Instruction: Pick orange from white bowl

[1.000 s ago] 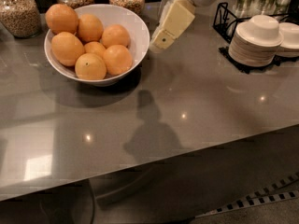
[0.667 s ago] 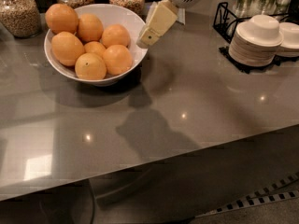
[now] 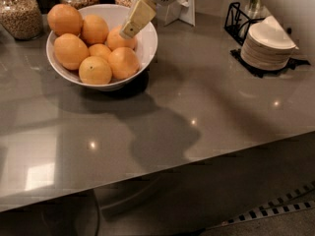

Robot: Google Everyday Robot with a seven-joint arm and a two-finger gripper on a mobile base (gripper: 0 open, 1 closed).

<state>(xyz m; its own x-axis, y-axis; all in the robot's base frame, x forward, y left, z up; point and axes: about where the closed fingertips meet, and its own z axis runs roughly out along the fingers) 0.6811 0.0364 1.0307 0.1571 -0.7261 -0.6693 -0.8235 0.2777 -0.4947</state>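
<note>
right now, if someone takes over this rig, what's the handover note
Gripper: over the right side of the white bowl, just above the back-right orange; contact cannot be told.
Bowl: on the counter, left rear, with seven oranges in it.
Done: gripper brought to the bowl; no orange lifted.
Left: lower, grasp that orange, lift it clear of the bowl.

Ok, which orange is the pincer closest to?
The orange at the right wall of the white bowl, just behind the front-right one; the pincer overlaps only it.
</note>
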